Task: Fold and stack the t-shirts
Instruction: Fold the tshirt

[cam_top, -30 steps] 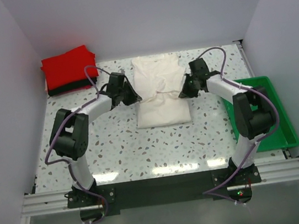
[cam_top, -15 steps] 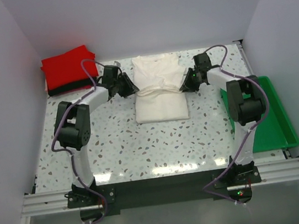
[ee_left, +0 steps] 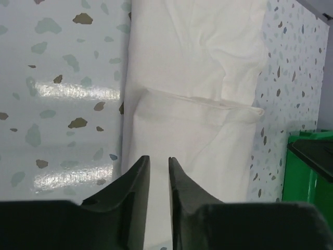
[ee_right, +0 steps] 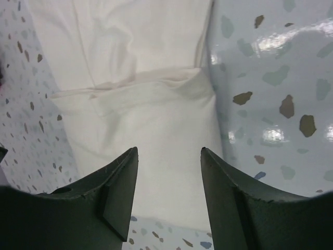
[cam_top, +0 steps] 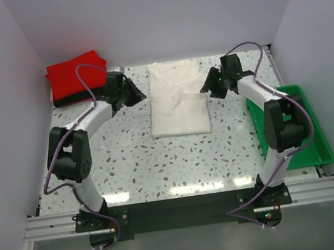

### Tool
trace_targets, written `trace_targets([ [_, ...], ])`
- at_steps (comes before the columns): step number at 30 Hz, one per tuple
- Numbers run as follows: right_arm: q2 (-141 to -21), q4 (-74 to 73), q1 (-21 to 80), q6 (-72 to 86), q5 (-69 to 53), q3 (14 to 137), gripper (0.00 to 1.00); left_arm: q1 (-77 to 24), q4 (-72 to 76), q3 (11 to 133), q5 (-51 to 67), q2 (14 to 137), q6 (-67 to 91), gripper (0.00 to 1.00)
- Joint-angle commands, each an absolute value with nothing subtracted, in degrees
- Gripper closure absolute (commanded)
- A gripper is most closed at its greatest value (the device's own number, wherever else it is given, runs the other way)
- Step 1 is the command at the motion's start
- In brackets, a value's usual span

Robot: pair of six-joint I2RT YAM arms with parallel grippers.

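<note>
Look left of the white shirt (cam_top: 179,101) first: the red shirt (cam_top: 75,72) lies folded in the far corner, well apart from it, resting on a black shirt (cam_top: 70,102) whose edge shows underneath. Closer in, your left gripper (cam_top: 136,94) hangs just beside the white shirt's left edge, about level with its cross fold. In its wrist view the fingers (ee_left: 136,198) stand slightly parted with a slim gap between them, pinching nothing, with the cloth below. The white shirt lies flat on the table (cam_top: 128,161) as a long rectangle, and a folded layer's edge crosses it near the middle. Just off its right edge your right gripper (cam_top: 208,86) hovers at about the same level, its fingers (ee_right: 117,192) spread wide and empty above the shirt's right side. Further right of the shirt, well apart from it, the green tray (cam_top: 316,147) sits at the table's edge.
</note>
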State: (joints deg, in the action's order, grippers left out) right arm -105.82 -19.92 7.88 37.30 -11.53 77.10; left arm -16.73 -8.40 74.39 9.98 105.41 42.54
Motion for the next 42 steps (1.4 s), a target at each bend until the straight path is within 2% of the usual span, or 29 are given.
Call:
trace_targets([
  [1, -102.0, -19.0, 13.7, 33.9, -6.0, 76.6, 0.46, -19.6, -6.8, 73.9, 8.3, 103.5, 41.2, 0.79],
  [2, -102.4, -19.0, 14.7, 33.1, -5.2, 76.9, 0.46, -20.8, -6.9, 75.0, 8.4, 105.2, 41.0, 0.87],
  [6, -108.1, -19.4, 17.8, 31.6, -5.5, 82.0, 0.5, -23.3, -7.5, 80.5, 9.7, 111.1, 39.6, 0.98],
  [8, -110.3, -19.2, 18.8, 31.3, -7.4, 84.3, 0.51, -23.6, -7.4, 84.2, 11.2, 114.7, 38.9, 1.0],
  [16, -121.4, -22.1, 20.0, 30.2, -8.6, 96.8, 0.55, -23.2, -6.9, 94.0, 13.3, 125.1, 38.0, 1.0],
  [20, -125.2, -25.7, 19.1, 28.1, -5.2, 100.9, 0.56, -20.9, -7.6, 92.7, 11.0, 126.8, 39.2, 1.0],
  [25, -127.7, -27.0, 16.7, 28.0, -4.2, 101.2, 0.56, -18.7, -5.7, 87.1, 10.7, 126.6, 41.2, 1.0],
  [36, -129.0, -29.3, 15.5, 26.1, -0.2, 100.4, 0.57, -18.3, -5.3, 83.1, 11.6, 126.3, 42.8, 1.0],
  [42, -124.3, -27.9, 15.6, 26.5, -0.2, 92.9, 0.57, -18.3, -3.5, 74.4, 9.8, 121.2, 45.6, 1.0],
])
